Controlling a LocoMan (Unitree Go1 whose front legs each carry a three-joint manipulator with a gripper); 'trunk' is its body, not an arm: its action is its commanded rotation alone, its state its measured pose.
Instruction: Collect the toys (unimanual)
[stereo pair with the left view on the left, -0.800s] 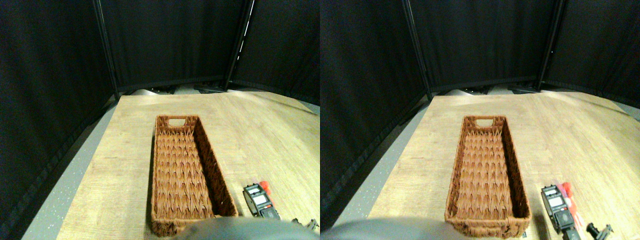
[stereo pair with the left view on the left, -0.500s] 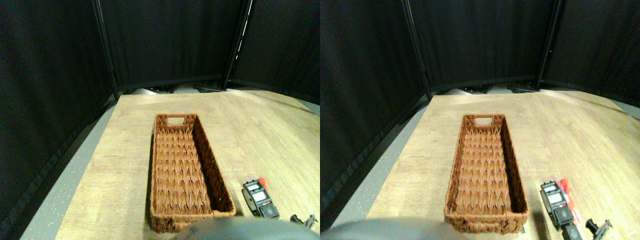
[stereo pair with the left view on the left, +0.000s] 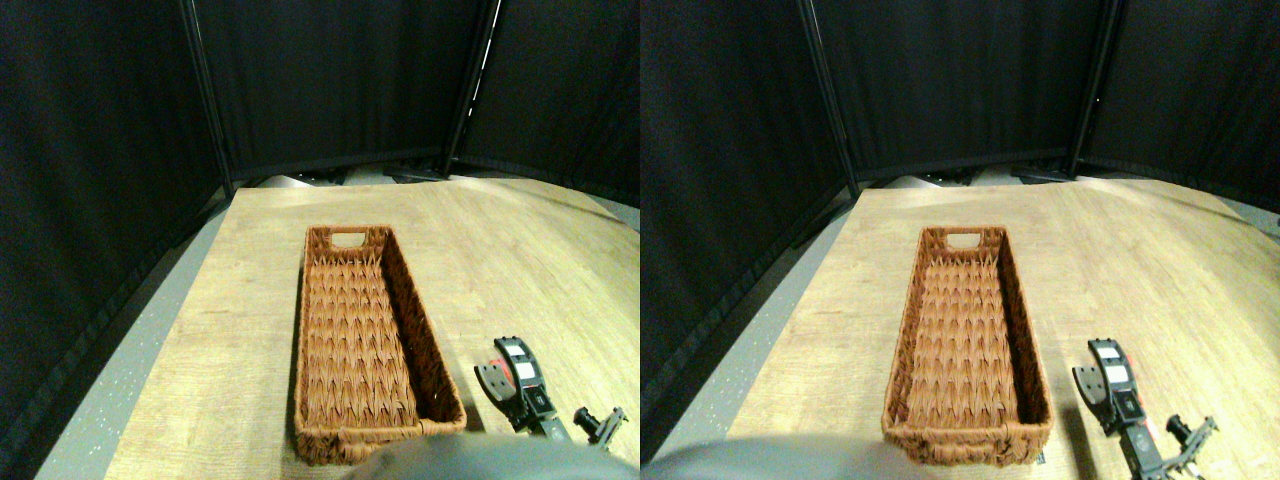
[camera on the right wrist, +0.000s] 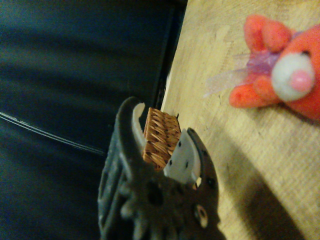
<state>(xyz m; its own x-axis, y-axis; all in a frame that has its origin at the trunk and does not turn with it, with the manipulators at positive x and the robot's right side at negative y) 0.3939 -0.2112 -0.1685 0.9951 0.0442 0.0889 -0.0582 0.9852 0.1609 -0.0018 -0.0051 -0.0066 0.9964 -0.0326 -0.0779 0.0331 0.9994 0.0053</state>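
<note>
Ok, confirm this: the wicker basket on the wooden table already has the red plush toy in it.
Not right. The wicker basket on the wooden table holds nothing, as the stereo pair view shows. The red plush toy lies on the tabletop outside it, ahead of the gripper, as the wrist view shows.

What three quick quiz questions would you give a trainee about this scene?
1. Fill in: the jaws of the tool stand ____.
2. True or false: the wicker basket holds a toy.
3. The red plush toy lies: A in the basket, B on the wooden table, C in the tool.
Key: 1 open; 2 false; 3 B.
</note>
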